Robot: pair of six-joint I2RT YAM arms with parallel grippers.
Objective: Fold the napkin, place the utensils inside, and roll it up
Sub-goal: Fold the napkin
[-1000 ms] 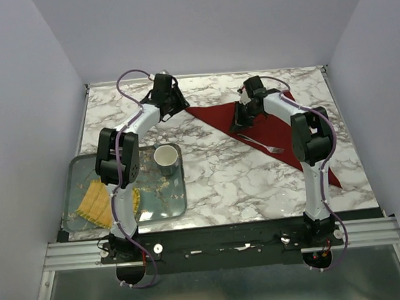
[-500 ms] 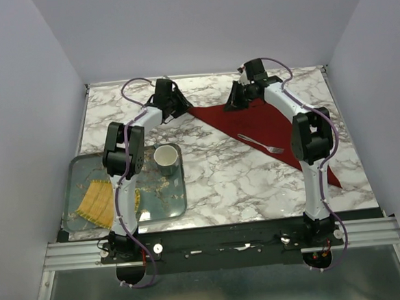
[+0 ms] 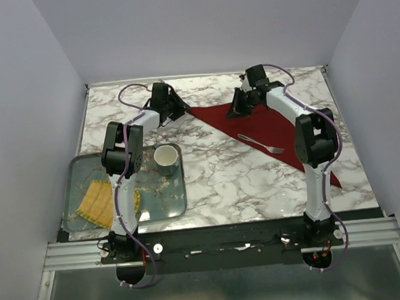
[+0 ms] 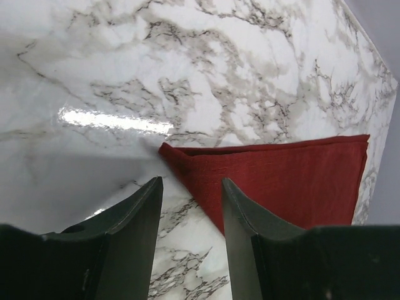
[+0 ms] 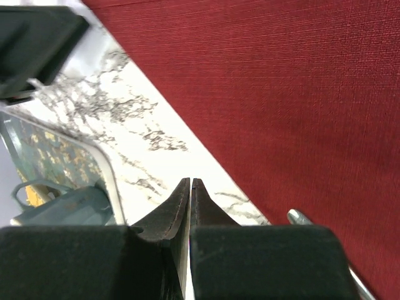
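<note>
The dark red napkin [image 3: 274,127] lies folded into a long triangle on the marble table, from the far middle to the near right. A silver fork [image 3: 261,144] lies on it. My left gripper [image 3: 176,109] is open and empty, low beside the napkin's left tip [image 4: 181,156], with the tip just ahead of its fingers [image 4: 134,212]. My right gripper [image 3: 237,111] is shut and empty above the napkin's near left edge. The fork's handle end [image 5: 300,217] shows at the right of its fingers [image 5: 181,200].
A grey tray [image 3: 178,205] at the near left holds a grey-green cup [image 3: 165,158] and a yellow woven mat [image 3: 94,202]. The tray's corner [image 5: 106,175] shows in the right wrist view. Walls close the table's far and side edges.
My right gripper rose from the napkin's near left edge, a little toward the far side, then settled slightly lower. My left gripper shifted a little near the napkin's left tip. Napkin and fork stayed put.
</note>
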